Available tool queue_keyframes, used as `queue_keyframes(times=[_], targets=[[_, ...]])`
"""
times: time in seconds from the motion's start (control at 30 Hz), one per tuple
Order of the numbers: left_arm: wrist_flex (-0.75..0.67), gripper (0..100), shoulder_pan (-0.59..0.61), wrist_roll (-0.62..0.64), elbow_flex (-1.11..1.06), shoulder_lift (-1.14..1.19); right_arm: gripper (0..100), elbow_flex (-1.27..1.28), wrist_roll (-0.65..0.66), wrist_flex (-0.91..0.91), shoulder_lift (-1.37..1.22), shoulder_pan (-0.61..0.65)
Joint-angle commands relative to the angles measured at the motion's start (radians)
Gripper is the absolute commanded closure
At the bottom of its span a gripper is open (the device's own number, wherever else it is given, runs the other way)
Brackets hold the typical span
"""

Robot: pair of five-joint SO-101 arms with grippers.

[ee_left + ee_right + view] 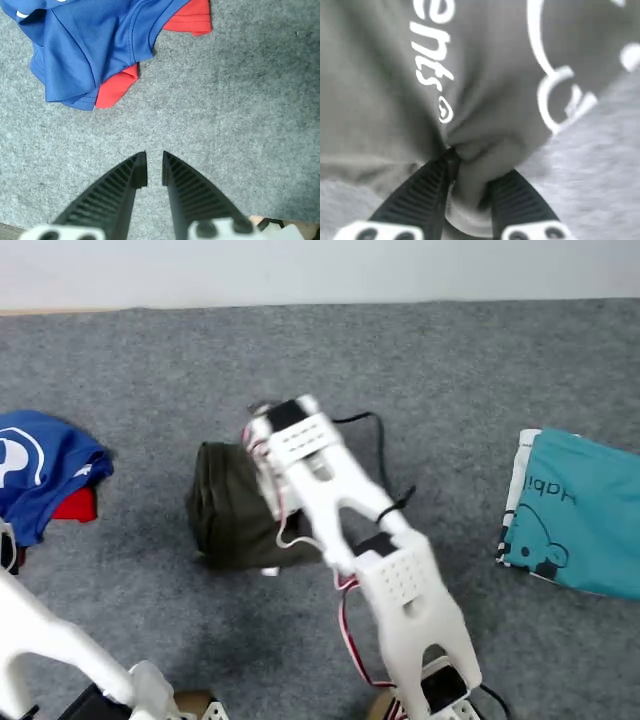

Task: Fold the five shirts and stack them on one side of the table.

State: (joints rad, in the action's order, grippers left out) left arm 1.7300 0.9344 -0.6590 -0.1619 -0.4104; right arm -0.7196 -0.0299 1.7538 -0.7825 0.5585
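Note:
A dark olive shirt (228, 505) lies bunched in the middle of the grey table. My right gripper (465, 167) is shut on a pinched fold of this olive shirt (485, 75), whose white print shows close up. The right arm (330, 490) stretches from the near edge over the shirt's right side. A blue shirt (45, 468) lies crumpled on a red shirt (75, 505) at the far left; both the blue shirt (90, 45) and the red shirt (187, 17) appear beyond my left gripper (154, 172), which hangs over bare carpet, its fingers nearly together with nothing between. A folded teal shirt (580, 510) rests at the right edge.
A grey carpet-like cover (450, 390) spreads over the table. Black cable (375, 435) loops beside the right arm. The left arm's white link (60, 640) crosses the near left corner. Bare carpet lies between the olive shirt and the teal one.

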Motion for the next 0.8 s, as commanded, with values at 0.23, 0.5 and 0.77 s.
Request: queue_keyframes(times=[0.23,0.5,0.77], targets=[[0.006,94,-0.006,0.005,0.005,-0.029,98.9,0.043,0.717,0.028,0.165,-0.381],[0.006,94,-0.005,0.005,0.004,-0.026,98.9,-0.192,1.208,-0.117,0.028,-0.512],[0.006,94,-0.005,0.006,0.004,-0.028,98.4,-0.353,1.258,-0.131,-0.107,-0.421]])
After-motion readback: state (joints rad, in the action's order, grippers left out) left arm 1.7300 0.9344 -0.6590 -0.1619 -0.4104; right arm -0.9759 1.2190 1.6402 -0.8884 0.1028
